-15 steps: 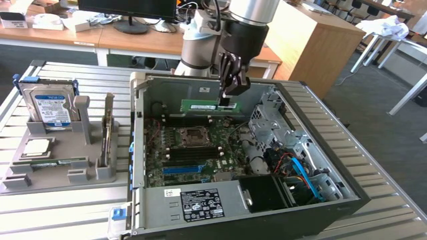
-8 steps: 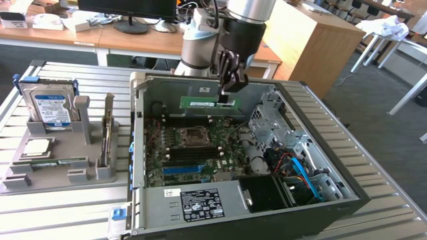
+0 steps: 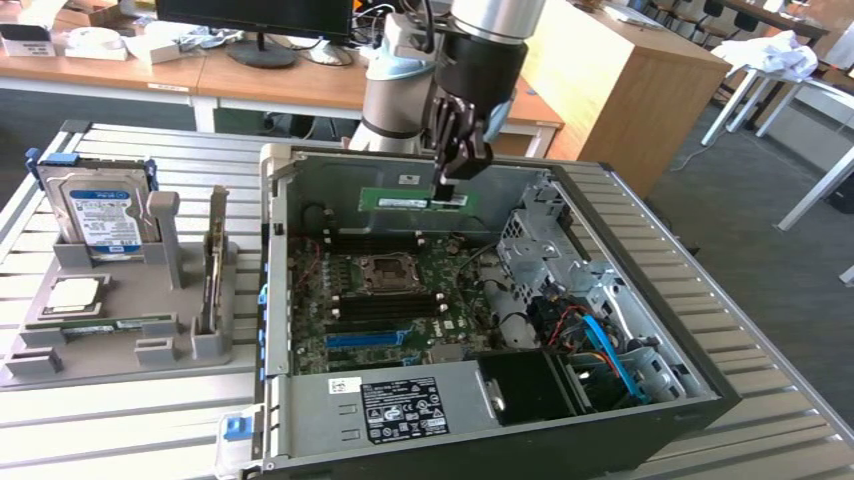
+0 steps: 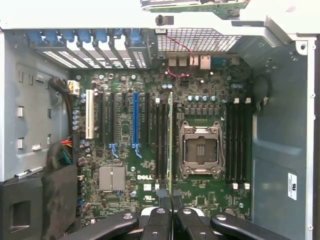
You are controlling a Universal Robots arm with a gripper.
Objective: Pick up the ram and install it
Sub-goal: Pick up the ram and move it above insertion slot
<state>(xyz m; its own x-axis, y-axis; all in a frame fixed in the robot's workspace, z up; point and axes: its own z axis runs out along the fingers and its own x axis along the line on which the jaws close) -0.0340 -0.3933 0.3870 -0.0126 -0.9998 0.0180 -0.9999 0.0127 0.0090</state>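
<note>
Over the open computer case [image 3: 627, 445], exterior view first: the arm [image 3: 494, 15] drops straight down and the gripper [image 3: 450, 187] has its jaws pinching the ram [image 3: 400, 199] by its upper edge, nearer the end on the exterior view's right. The green stick hangs level, pale label facing us, up above the motherboard [image 3: 387, 300] and not down in any slot. The case lies on its side on the slatted metal table [image 3: 134, 420], running from the middle towards the edge on the exterior view's right. Beside it, by the table's edge on the exterior view's left, sits a grey holder [image 3: 120, 345] with a blue-labelled hard drive [image 3: 91, 215] standing upright at its far end, a square silver processor chip [image 3: 74, 293] lying flat, and a second green stick [image 3: 100, 323] laid in a groove near the front.

Now the wrist view, looking straight down into the case: the ram [image 4: 170, 135] is edge-on, a thin green line gripped between the black fingers [image 4: 159, 220] of the gripper [image 4: 170, 197]. It runs in line with the black memory slots [image 4: 160, 140], just beside the empty CPU socket [image 4: 197, 150]. A blue expansion slot [image 4: 135, 120] lies further off, on the far side of those slots from the socket.
</note>
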